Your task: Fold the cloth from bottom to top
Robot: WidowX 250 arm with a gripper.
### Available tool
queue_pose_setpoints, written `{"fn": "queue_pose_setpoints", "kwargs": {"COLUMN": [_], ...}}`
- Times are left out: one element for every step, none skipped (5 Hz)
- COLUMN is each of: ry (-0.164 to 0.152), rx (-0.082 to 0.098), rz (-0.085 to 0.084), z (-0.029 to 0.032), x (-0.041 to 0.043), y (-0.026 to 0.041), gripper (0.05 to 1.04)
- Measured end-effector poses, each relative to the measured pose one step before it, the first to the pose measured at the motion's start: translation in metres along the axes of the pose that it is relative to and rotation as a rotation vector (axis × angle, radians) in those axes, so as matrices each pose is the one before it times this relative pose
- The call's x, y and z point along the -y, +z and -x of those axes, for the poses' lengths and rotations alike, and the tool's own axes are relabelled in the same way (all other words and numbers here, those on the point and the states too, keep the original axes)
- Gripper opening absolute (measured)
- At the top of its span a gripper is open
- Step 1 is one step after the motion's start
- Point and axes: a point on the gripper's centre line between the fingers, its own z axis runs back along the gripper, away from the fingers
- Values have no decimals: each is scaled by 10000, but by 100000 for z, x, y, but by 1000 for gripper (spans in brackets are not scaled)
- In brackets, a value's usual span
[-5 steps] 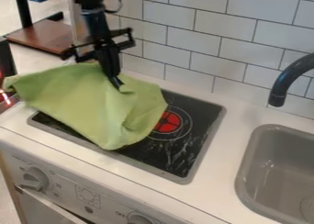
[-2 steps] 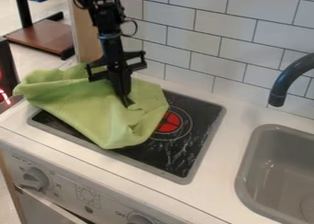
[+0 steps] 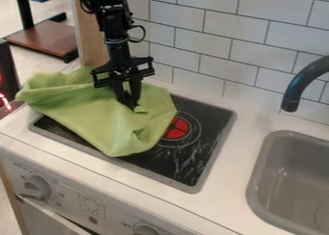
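Observation:
The gripper [image 3: 130, 103] points down over the upper right part of the green cloth [image 3: 103, 121], its fingertips at the cloth's surface beside some creases. Its two fingers stand apart, so it is open. Rumpled and bunched, the cloth covers the left part of the black cooktop [image 3: 193, 157] and spreads past its left edge onto the counter. One corner of it points toward the front of the cooktop.
A red-centred burner ring [image 3: 175, 129] shows just right of the cloth. The tiled wall [image 3: 212, 41] rises behind the counter [image 3: 237, 176]. At the right are a grey sink [image 3: 292, 181] and a dark faucet [image 3: 302, 84]. Knobs line the stove's front.
The gripper has moved right and toward the front, and its fingers have spread apart. The cloth's left end has shifted slightly right, and its upper left part is more bunched.

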Motion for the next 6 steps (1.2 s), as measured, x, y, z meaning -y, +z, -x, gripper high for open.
{"fn": "queue_pose_setpoints", "kwargs": {"ry": [-104,-66,-155,-451,-584,-347], "rx": [-272,-375,435,-357,354,-114], "rz": [-15,-185,173,316,483,13], "z": [447,601,98,934,492,1178], "x": [-38,-277,339,442,100,-843], "y": [-26,164,2790,1636,2854,702], "gripper": [799,1009,1010,1000,1000,1000]}}
